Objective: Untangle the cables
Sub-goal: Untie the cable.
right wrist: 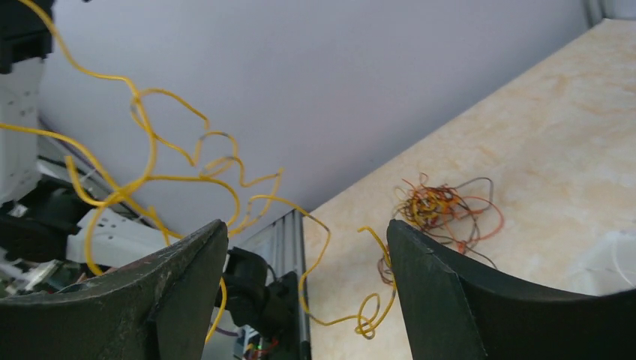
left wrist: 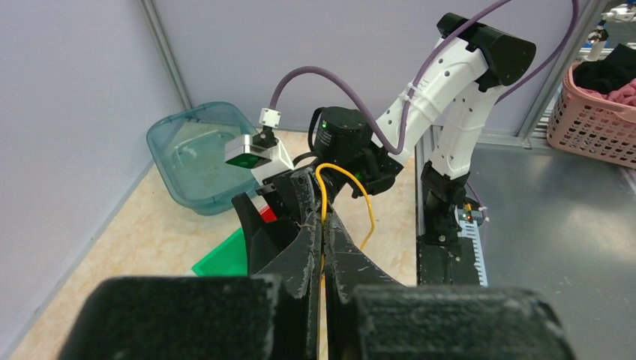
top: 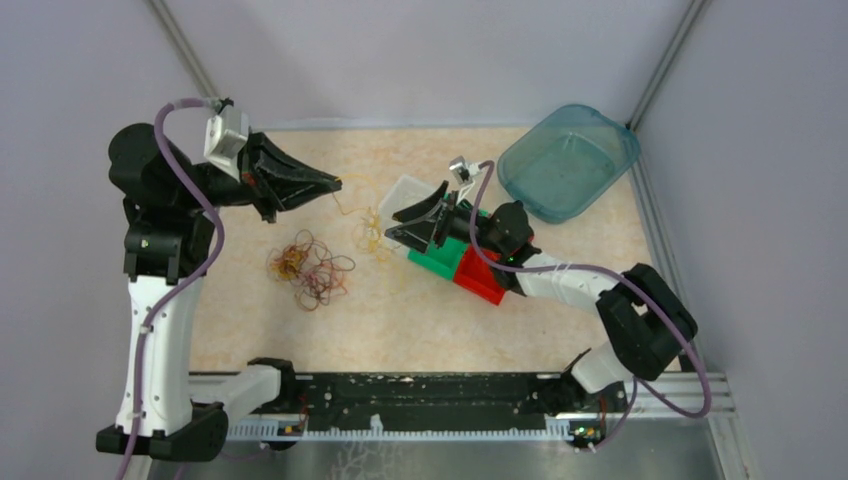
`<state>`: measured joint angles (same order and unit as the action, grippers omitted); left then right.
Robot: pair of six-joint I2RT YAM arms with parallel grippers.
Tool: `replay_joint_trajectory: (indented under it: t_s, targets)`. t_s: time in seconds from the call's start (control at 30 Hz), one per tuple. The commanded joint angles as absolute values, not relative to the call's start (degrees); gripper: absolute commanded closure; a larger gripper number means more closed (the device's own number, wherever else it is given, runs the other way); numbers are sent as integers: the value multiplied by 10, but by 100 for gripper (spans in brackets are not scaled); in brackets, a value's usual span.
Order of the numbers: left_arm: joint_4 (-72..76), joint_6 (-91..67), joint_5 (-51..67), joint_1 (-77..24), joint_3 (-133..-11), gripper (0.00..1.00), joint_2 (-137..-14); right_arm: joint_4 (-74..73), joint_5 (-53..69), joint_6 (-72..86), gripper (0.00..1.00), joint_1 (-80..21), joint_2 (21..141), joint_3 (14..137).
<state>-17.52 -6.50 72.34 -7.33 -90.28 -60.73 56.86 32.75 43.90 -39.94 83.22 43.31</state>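
A tangle of orange, red and brown cables (top: 308,268) lies on the table left of centre; it also shows in the right wrist view (right wrist: 442,210). My left gripper (top: 336,182) is shut on a yellow cable (left wrist: 324,196) and holds it raised. The yellow cable (top: 368,228) hangs in loops between the two grippers and spreads across the right wrist view (right wrist: 187,180). My right gripper (top: 393,224) is open, jaws wide apart, with the yellow loops hanging just in front of it (right wrist: 307,247).
A teal plastic tub (top: 568,160) stands at the back right. A tray with green (top: 440,256), red (top: 482,272) and white (top: 408,190) compartments lies under the right arm. Grey walls close the back and sides.
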Motion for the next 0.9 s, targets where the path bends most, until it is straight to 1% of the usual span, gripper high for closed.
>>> replay_joint_trajectory:
  t_s: [0.0,0.23,0.43,0.63,0.67,0.8,0.83,0.87]
  targets:
    - [-154,-73,735,-71,-894,98,-602,713,367,501,22,-428,849,471]
    - [-155,-72,737,-71,-894,98,-601,701,352,483,23,-476,887,507]
    - [-155,-74,739,-70,-896,97,-595,705,366,472,24,-503,899,534]
    - [-155,-66,734,-70,-899,97,-594,682,365,462,28,-510,902,521]
    - [-154,-66,732,-71,-901,97,-594,686,365,467,29,-511,903,515]
    - [-155,-64,727,-70,-910,97,-597,714,364,487,43,-510,903,486]
    - [-157,-63,728,-71,-913,97,-598,715,361,486,44,-509,897,476]
    - [-159,-60,728,-70,-915,97,-598,717,360,486,42,-507,891,466]
